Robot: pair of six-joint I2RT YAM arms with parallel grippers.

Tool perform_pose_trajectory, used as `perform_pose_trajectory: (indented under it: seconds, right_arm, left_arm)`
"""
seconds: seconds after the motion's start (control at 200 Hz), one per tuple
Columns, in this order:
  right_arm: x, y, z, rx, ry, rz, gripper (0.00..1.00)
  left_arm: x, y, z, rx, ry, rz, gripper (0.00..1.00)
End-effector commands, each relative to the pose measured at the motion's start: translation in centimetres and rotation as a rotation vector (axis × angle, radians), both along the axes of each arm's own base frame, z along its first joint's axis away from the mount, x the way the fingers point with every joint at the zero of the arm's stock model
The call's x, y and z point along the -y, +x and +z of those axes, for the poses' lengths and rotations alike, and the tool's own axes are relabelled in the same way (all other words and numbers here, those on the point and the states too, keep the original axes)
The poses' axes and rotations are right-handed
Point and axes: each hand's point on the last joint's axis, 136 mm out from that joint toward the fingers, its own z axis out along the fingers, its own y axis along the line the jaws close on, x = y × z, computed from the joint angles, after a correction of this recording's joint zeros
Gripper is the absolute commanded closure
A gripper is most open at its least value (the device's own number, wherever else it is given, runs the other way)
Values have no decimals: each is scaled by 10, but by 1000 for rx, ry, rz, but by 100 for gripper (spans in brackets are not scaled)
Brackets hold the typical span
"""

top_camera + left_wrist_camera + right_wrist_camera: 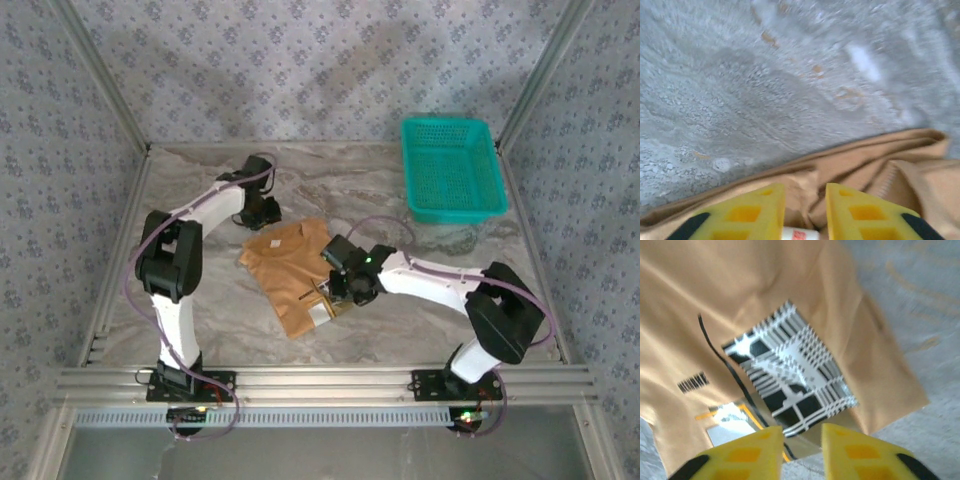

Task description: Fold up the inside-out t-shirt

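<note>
The t-shirt (285,265) lies spread out, tan and a little rumpled, at the middle of the table (200,175), a black-and-white checked print (790,370) showing at its near right corner. The right pincer (350,288) hovers over that print with its yellow fingers (860,455) a little apart and nothing between them. The left pincer (262,215) sits at the shirt's far left edge, its jaws narrowly parted over bunched cloth; whether they pinch it I cannot tell. A teal basket (452,170) stands well apart at the far right.
</note>
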Motion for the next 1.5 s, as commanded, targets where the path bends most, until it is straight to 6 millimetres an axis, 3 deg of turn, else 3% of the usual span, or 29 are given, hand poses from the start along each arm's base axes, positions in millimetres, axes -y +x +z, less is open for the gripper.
perform_pose_trajectory:
  seconds: [0.0,0.155,0.245,0.36,0.51,0.63,0.755,0.869,0.954,1.034,1.104,1.254,1.299,1.494]
  right_arm:
    - [4,36,17,89,12,51,69]
    - [-27,90,26,117,80,146,69]
    - [-48,115,22,100,97,184,70]
    - [-64,142,-2,49,92,178,72]
    - [-41,169,-50,-46,-36,71,76]
    - [-17,185,-68,-36,-99,-11,76]
    - [-1,168,-60,-57,-152,-67,73]
    - [9,144,-18,13,-127,-130,69]
    - [10,143,18,105,-44,-138,53]
    - [21,151,36,158,-40,-91,39]
    - [33,157,32,147,-47,-57,31]
    - [56,153,-1,77,-98,-37,25]
    - [55,148,-9,55,-97,-29,25]
    - [32,165,-17,91,-87,-1,29]
  left_arm:
    - [-14,-24,43,3,25,-48,68]
    - [-23,-62,55,12,-32,-23,65]
    - [-15,-85,42,3,-138,-3,65]
    - [1,-106,18,-21,-249,11,65]
    - [1,-110,-21,-75,-204,17,65]
    - [-17,-97,-47,-115,-99,21,67]
    - [-17,-78,-50,-120,-80,-13,67]
    - [3,-60,-20,-54,-154,-94,65]
    - [12,-51,7,15,-213,-151,58]
    - [12,-47,25,50,-260,-170,54]
    - [5,-46,33,54,-270,-156,54]
    - [-10,-52,40,27,-317,-119,55]
    - [-12,-54,40,25,-335,-110,56]
    - [-23,-58,38,40,-342,-90,57]
